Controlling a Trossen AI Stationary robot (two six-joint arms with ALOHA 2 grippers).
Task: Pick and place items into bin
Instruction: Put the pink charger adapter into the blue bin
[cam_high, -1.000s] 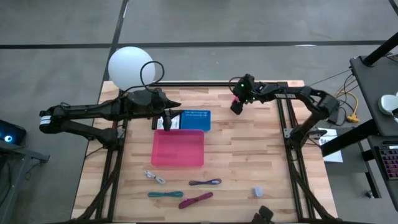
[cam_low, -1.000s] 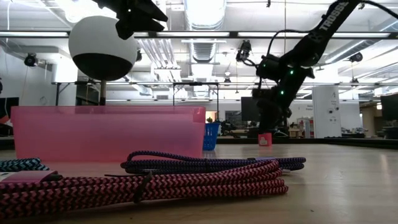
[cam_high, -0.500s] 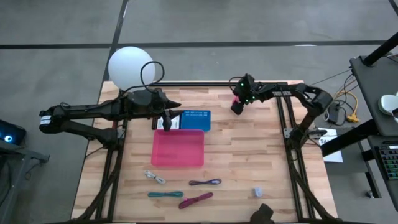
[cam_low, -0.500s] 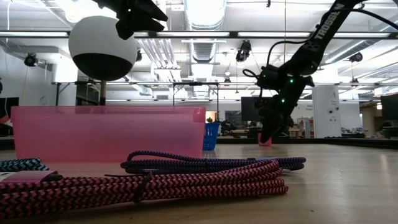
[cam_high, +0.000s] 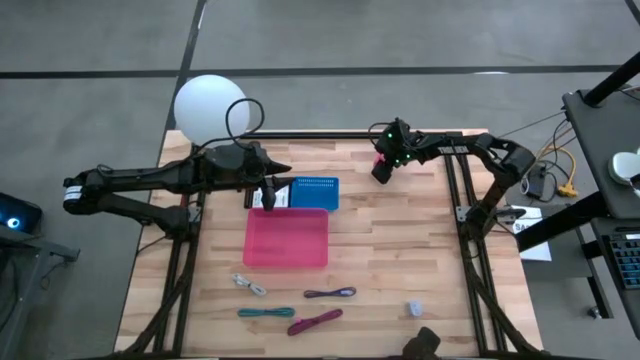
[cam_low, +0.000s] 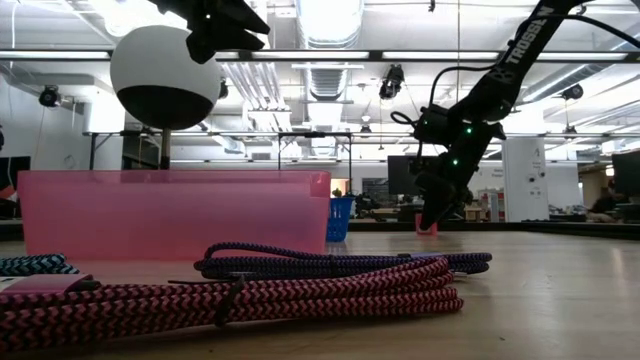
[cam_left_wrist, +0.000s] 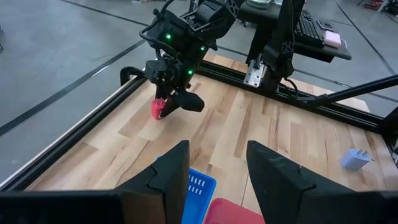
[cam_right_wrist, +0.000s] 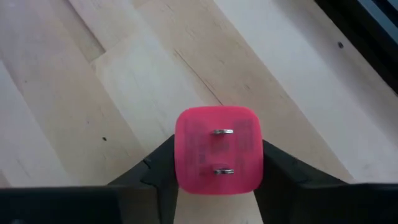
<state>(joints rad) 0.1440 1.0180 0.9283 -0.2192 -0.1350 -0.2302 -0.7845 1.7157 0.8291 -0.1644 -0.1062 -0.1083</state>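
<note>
The tiny pink cube (cam_right_wrist: 217, 151), with two metal prongs on its upper face, sits near the table's far right part (cam_high: 379, 160). My right gripper (cam_right_wrist: 217, 177) is down on it, a finger on either side, and shows in the left wrist view (cam_left_wrist: 171, 102) and the low view (cam_low: 432, 215). My left gripper (cam_left_wrist: 217, 180) is open and empty, hovering over the far rim of the pink bin (cam_high: 286, 238). White (cam_high: 249, 285), purple (cam_high: 330, 293), teal (cam_high: 265, 312) and magenta (cam_high: 315, 321) cords and a grey-blue lump (cam_high: 415, 307) lie near the table's near edge. My right gripper pinches the pink cube between its two fingers (cam_right_wrist: 163, 171) by two opposite side faces (cam_right_wrist: 181, 155). The fingers come from above, slanting down. The cube stands prongs up, and its underside seems to rest on the table (cam_left_wrist: 155, 115).
A blue basket (cam_high: 315, 190) stands just beyond the bin, below my left gripper. A white globe lamp (cam_high: 208, 108) stands at the far left corner. A black rail (cam_high: 320, 134) runs along the far edge, just behind the cube. Bare wood lies between bin and right frame.
My right gripper has come down from above the pink cube until its fingers stand around it, and it has kept still for the last half second. The cube has stayed in place.
</note>
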